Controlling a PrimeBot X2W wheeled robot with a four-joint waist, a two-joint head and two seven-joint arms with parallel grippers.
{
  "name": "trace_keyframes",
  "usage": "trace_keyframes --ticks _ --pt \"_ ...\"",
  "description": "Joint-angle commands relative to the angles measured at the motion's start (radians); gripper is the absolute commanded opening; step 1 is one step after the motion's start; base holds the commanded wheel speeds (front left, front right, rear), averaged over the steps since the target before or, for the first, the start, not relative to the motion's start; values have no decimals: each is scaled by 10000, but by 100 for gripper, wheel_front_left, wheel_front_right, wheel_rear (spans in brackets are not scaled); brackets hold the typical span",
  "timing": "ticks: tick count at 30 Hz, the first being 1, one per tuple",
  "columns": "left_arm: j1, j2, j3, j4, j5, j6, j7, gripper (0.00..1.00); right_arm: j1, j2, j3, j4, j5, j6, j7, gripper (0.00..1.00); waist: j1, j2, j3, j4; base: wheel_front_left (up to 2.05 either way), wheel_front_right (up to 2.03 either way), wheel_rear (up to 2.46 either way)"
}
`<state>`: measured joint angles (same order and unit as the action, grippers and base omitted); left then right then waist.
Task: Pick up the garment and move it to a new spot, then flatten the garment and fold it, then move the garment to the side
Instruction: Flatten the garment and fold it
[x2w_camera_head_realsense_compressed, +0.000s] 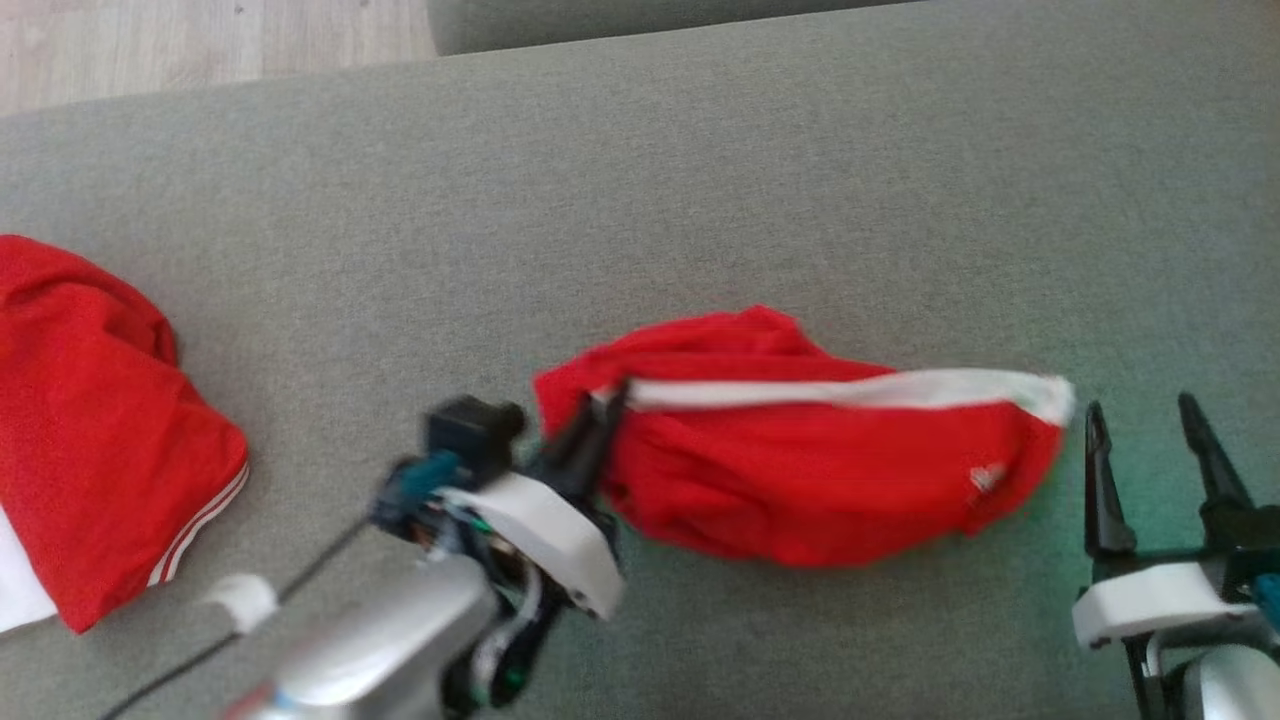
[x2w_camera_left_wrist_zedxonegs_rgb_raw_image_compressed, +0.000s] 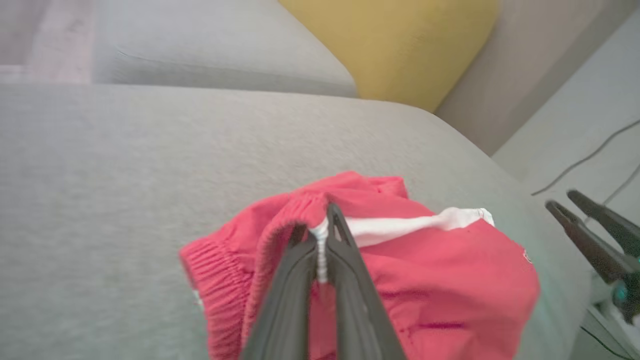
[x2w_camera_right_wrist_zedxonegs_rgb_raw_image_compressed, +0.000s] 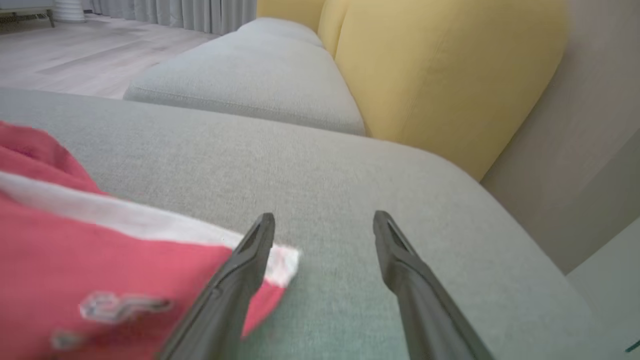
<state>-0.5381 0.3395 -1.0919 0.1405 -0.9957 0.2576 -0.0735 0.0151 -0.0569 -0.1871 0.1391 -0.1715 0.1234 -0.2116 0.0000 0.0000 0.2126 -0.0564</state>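
Observation:
The garment (x2w_camera_head_realsense_compressed: 800, 460) is a pair of red shorts with a white side stripe and a small white logo, lying bunched on the grey sofa cushion (x2w_camera_head_realsense_compressed: 700, 180). My left gripper (x2w_camera_head_realsense_compressed: 600, 410) is shut on its left end; in the left wrist view the fingers (x2w_camera_left_wrist_zedxonegs_rgb_raw_image_compressed: 345, 250) pinch the elastic waistband of the garment (x2w_camera_left_wrist_zedxonegs_rgb_raw_image_compressed: 450, 280) where the white stripe starts. My right gripper (x2w_camera_head_realsense_compressed: 1140, 425) stands open just right of the garment's other end. In the right wrist view the right gripper (x2w_camera_right_wrist_zedxonegs_rgb_raw_image_compressed: 324, 225) has bare cushion between its tips, and the garment (x2w_camera_right_wrist_zedxonegs_rgb_raw_image_compressed: 100, 260) lies beside and under its left finger.
A second red garment with white trim (x2w_camera_head_realsense_compressed: 90, 450) lies at the cushion's left edge. Wooden floor (x2w_camera_head_realsense_compressed: 200, 40) shows at the far left, another grey cushion (x2w_camera_right_wrist_zedxonegs_rgb_raw_image_compressed: 250, 70) beyond. A yellow backrest (x2w_camera_right_wrist_zedxonegs_rgb_raw_image_compressed: 440, 70) rises to the right, with cables (x2w_camera_left_wrist_zedxonegs_rgb_raw_image_compressed: 585, 160) on the floor.

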Motion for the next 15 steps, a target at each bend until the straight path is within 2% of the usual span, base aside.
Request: trace_keyframes --ticks 1,4,8,11,15 --pt "-392 278 521 -474 67 136 -140 0 26 -246 219 -103 192 73 -128 100 0 0 7 28 0 0 0" --pt "-556 838 869 -958 84 365 -91 0 -111 -450 331 500 821 73 -225 100 0 0 53 50 0 0 0" --pt "-692 1347 1072 -1398 102 535 92 0 -668 -857 927 1378 2743 73 -170 100 0 0 216 -18 0 0 0" --pt "-764 1529 1056 -1635 130 586 270 0 -1331 -1740 1643 2012 3986 73 68 100 0 0 374 -11 0 0 0" --pt "-851 1592 1002 -1801 171 594 400 0 -2282 -2973 3039 2914 4974 73 223 100 0 0 547 81 0 0 0"
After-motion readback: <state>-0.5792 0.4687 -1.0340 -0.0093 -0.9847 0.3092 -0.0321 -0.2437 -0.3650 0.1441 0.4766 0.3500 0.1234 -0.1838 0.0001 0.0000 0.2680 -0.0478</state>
